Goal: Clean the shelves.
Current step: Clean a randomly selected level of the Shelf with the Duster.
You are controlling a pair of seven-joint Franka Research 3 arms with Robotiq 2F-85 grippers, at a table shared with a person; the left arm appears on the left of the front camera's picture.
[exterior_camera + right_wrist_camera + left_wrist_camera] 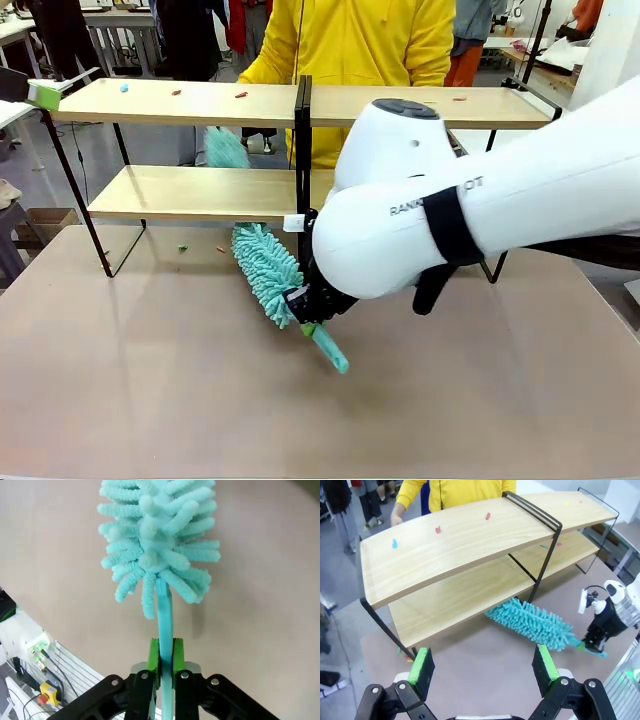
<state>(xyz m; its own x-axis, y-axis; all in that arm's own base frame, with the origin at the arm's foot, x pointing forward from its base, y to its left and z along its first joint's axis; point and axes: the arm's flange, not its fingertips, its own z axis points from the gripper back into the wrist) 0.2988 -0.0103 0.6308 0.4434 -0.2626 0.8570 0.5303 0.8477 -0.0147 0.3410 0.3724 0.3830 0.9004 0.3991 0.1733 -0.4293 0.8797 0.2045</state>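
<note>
Standing on the far half of the desk (150,400), the shelves (190,190) are facing the right gripper (166,652), whose jaws are clenching a teal duster (265,268) by its handle, fluffy head just beside the central post (303,150), while the left gripper (485,665) is hovering, jaws released.

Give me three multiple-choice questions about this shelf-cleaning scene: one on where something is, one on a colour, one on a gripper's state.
1. Where is the duster's fluffy head?
A. On the top board.
B. In the person's hand.
C. Low, beside the central post of the shelves.

2. What colour is the duster?
A. Yellow.
B. Teal.
C. Red.

3. How is the left gripper?
A. Open, empty.
B. Shut on the duster.
C. Shut on a cloth.

Answers:
1 C, the front view shows it by the post's foot.
2 B, its strands and handle are teal.
3 A, its green pads stand wide apart, while the right gripper clamps the handle.
</note>
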